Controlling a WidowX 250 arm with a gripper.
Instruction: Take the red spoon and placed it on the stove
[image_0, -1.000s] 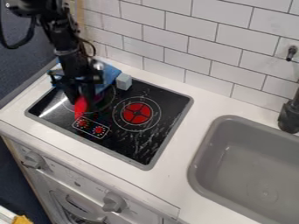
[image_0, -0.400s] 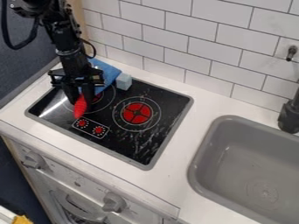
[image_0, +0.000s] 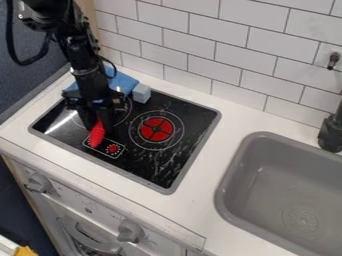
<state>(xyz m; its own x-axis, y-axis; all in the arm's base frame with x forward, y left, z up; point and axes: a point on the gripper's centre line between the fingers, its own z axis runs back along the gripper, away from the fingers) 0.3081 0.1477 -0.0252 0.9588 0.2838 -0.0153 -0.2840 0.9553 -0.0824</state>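
The white counter carries a grey sink by its right edge and the black stove left of it; over the stove's left part the black gripper points down, closed around the red spoon; a blue cloth lies at the far-left corner; the red spoon slants over the controls near the front edge; a pale block sits by the far edge.

grey sink: in desk | black faucet: behind sink | pale block: left of sink | blue cloth: farther left of sink | tiled wall: behind sink
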